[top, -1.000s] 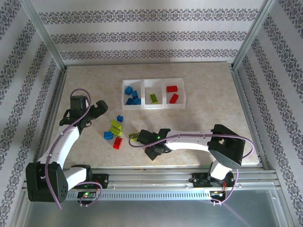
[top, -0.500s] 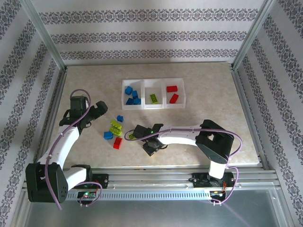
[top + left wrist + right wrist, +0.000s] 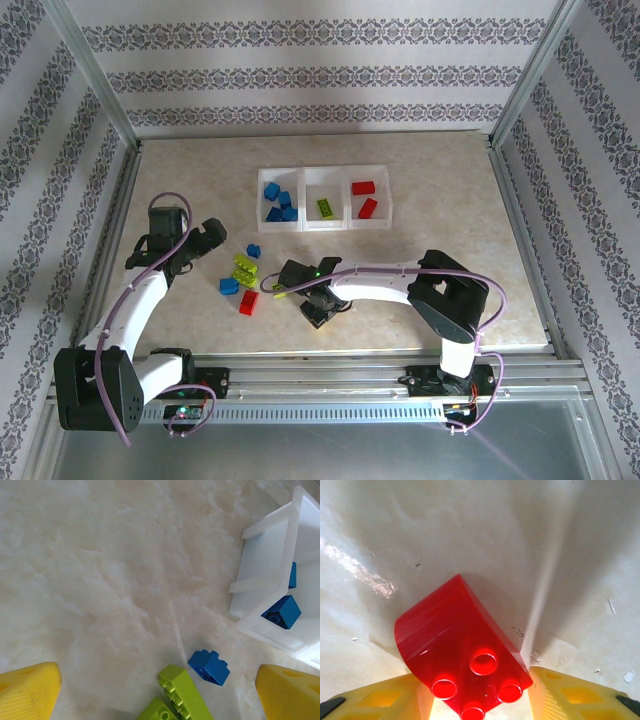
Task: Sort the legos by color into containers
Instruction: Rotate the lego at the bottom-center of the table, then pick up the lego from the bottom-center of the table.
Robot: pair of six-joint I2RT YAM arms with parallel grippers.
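A red lego (image 3: pixel 462 650) lies on the table between my right gripper's (image 3: pixel 480 702) yellow fingertips, which touch both of its sides. From above, this gripper (image 3: pixel 325 309) reaches left to the red lego (image 3: pixel 248 302). My left gripper (image 3: pixel 214 233) hovers open at the left, looking down on a blue lego (image 3: pixel 209 666) and lime legos (image 3: pixel 182 692); nothing is between its fingers (image 3: pixel 27 690). Three containers stand in a row: the left one (image 3: pixel 281 228) holds blue legos, the middle (image 3: pixel 325 228) a lime one, the right (image 3: pixel 371 226) two red.
Loose on the table left of the right gripper are a blue lego (image 3: pixel 254 251), two lime legos (image 3: pixel 244 267) and another blue one (image 3: pixel 229 286). A metal frame edges the table. The left container's corner (image 3: pixel 270 570) is near the left gripper.
The right arm has pushed left towards the red lego and its jaws have narrowed onto it. The left arm has barely moved.
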